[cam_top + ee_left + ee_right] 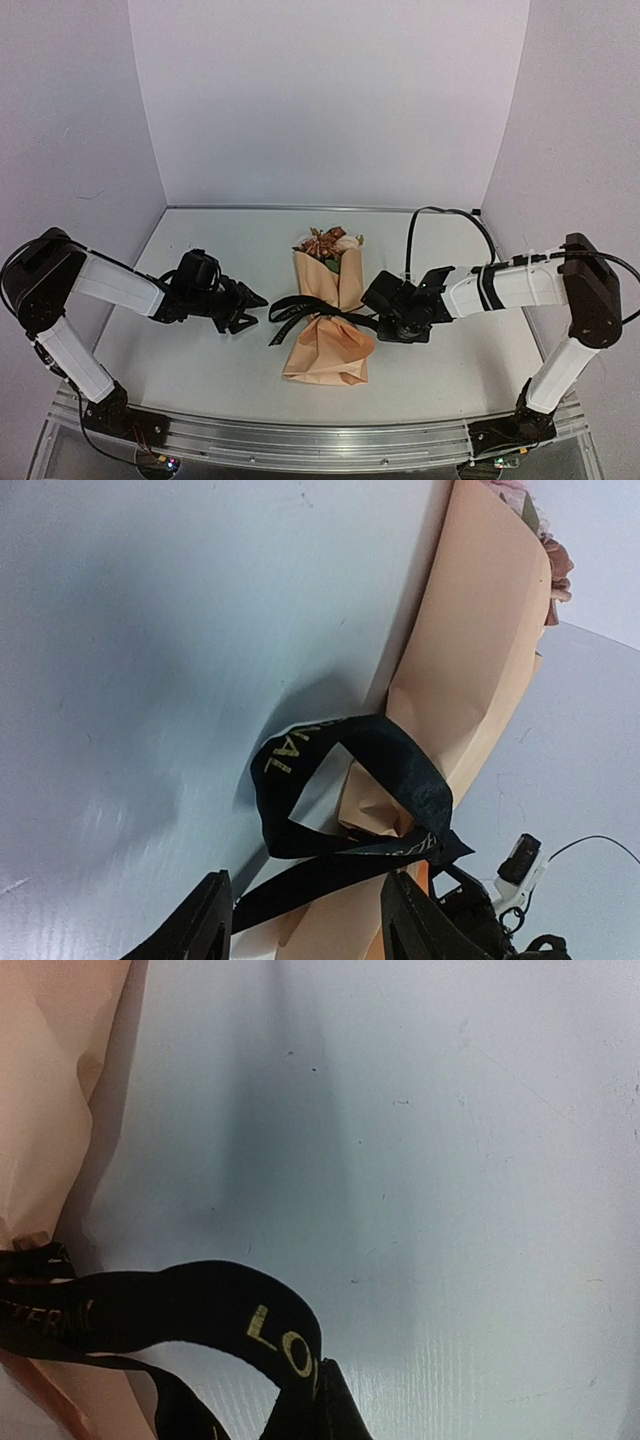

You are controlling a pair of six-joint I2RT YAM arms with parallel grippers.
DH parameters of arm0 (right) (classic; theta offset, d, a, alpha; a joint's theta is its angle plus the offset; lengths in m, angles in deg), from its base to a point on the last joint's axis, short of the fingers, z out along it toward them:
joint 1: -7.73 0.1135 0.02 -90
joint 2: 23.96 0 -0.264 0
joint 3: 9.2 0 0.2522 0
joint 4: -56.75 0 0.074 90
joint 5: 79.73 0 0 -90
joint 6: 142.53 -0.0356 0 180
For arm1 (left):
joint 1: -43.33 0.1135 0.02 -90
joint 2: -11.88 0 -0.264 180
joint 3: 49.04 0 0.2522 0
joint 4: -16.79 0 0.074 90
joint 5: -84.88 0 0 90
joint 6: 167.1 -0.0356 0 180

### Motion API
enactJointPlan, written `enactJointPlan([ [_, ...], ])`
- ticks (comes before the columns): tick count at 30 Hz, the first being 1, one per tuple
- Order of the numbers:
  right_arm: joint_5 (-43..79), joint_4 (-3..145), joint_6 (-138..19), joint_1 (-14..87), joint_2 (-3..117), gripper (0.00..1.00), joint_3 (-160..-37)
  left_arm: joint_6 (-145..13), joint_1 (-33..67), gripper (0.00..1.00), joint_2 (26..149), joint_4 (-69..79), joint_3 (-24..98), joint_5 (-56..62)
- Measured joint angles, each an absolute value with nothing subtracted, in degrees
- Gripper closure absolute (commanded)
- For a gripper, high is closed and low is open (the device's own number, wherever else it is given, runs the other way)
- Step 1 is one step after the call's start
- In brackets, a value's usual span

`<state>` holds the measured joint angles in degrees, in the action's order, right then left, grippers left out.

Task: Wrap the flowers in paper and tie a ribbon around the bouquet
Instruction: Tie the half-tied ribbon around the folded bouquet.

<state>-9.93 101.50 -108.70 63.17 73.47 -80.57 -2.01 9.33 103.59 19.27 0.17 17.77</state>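
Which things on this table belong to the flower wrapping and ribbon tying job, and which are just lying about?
Part of the job:
- flowers, showing at the far end of the wrap
- paper, wrapped around them
- ribbon, tied around the middle of the wrap

Just there:
- black cable, looping over the table behind the right arm

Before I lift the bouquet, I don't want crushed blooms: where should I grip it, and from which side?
Probably the bouquet at its cinched waist, where the ribbon ties it: narrowest and firmest there. It lies flat with the flowers at the far end, so come from above, fingers straddling its width.
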Motion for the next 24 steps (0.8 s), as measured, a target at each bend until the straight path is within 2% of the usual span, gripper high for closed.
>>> enactJointPlan([
  [8,-9.76,100.06,-108.67,63.33,73.28,1.00,-78.79,12.00,4.32,0.48,107.95,22.58,1.80,12.66],
  [18,-9.76,99.62,-108.47,63.37,72.97,1.00,-78.40,18.12,2.98,0.50,113.28,23.56,6.22,10.71],
  [24,-9.76,99.57,-108.12,63.38,72.97,1.00,-78.40,20.44,2.73,0.44,114.94,24.65,6.40,11.41],
])
